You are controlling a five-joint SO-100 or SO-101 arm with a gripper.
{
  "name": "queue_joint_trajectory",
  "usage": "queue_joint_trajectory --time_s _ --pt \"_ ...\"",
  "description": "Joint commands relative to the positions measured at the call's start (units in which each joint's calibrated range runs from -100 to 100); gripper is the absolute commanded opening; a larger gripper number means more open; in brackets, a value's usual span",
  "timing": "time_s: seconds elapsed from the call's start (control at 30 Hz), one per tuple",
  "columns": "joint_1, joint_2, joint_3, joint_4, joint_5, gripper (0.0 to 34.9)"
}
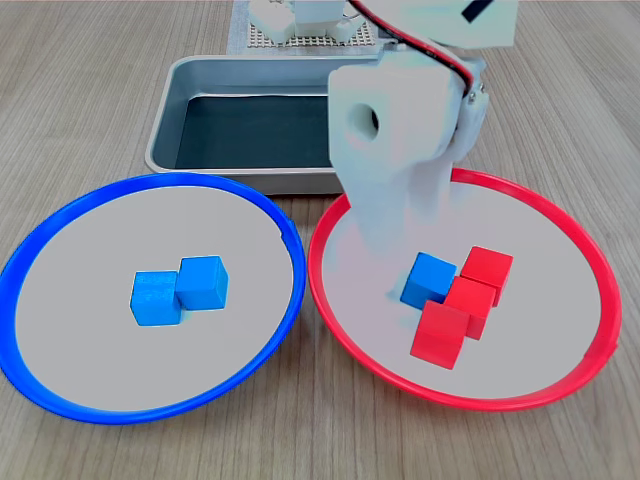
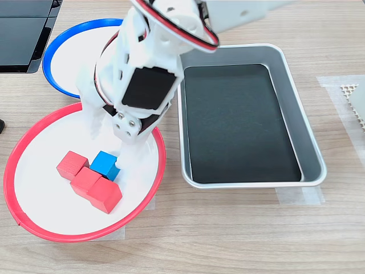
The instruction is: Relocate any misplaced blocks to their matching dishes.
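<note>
- The white plastic gripper (image 2: pixel 109 142) hangs low over the red-rimmed round shallow dish (image 1: pixel 585 360), its parted fingers beside a small glossy blue plastic cube (image 1: pixel 428 279), not yet around it.
- That cube touches three glossy red cubes (image 1: pixel 462 305) near the dish's middle.
- Two more blue cubes (image 1: pixel 180 289) sit together mid blue-rimmed dish (image 1: pixel 60 222).
- A rectangular silver metal tray (image 2: pixel 311 145) with a dark bottom lies beside both dishes on the pale wood-grain tabletop (image 2: pixel 239 234).

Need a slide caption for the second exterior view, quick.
End effector open, next to the lone blue block beside three red blocks in the red-rimmed dish.
</note>
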Motion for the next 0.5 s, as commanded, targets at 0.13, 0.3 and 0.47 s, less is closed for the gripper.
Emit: queue_joint_trajectory --time_s 0.13,0.3,0.47 --pt "-0.3 -0.3 -3.0 -0.7 1.4 15.4" --pt "-0.7 -0.6 -2.2 -0.5 1.5 15.4" --pt "-0.9 -0.7 -1.7 -0.2 1.6 15.4"
